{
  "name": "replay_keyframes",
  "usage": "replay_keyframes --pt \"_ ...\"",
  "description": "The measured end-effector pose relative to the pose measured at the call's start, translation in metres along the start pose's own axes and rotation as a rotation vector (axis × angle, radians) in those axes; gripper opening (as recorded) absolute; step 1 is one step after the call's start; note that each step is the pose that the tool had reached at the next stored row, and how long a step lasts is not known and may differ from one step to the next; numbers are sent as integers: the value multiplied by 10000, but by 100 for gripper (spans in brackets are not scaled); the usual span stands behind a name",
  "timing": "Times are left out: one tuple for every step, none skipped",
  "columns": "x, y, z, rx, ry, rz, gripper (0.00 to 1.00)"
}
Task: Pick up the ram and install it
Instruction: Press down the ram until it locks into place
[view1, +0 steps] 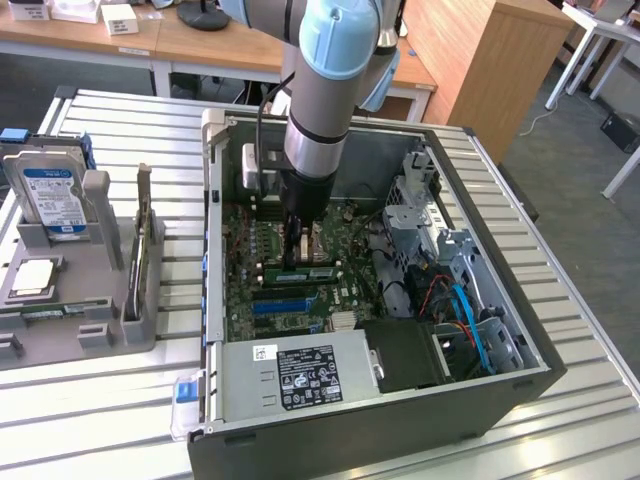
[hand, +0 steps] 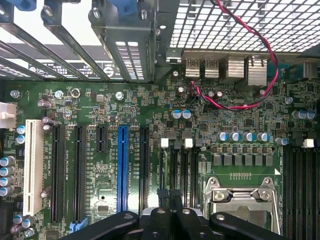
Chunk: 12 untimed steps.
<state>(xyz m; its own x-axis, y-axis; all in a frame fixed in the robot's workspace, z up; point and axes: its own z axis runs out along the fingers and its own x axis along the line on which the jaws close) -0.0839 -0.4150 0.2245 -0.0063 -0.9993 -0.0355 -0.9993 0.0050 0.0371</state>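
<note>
RAM stick (view1: 305, 271) stands on edge across the motherboard (view1: 262, 262) inside the open computer case (view1: 480, 385), directly beneath my jaws (view1: 295, 262). My jaws are closed, tips down at the stick. A blue expansion slot (hand: 123, 167) runs just beside them.

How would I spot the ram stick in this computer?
Look into the open computer case, at its green motherboard. Right at the tip of the gripper stands the ram, a long narrow stick. Unlike the blue slot nearby, it is green with a pale label.
</note>
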Motion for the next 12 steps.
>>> replay_keyframes --pt "0 0 0 0 0 0 11" --pt "0 0 0 0 0 -1 11" --pt "0 -1 1 1 -2 -1 11" --pt "0 -1 3 1 -2 -2 11" --pt "0 -1 7 1 -1 -2 11" --pt "0 -1 10 1 -2 -1 11" --pt "0 -1 10 1 -1 -2 11" --pt "0 -1 10 1 -1 -2 11" --pt "0 -1 10 1 -1 -2 11" --pt "0 -1 11 1 -1 -1 11" --pt "0 -1 11 1 -2 -2 11" --pt "0 -1 11 1 -2 -1 11"
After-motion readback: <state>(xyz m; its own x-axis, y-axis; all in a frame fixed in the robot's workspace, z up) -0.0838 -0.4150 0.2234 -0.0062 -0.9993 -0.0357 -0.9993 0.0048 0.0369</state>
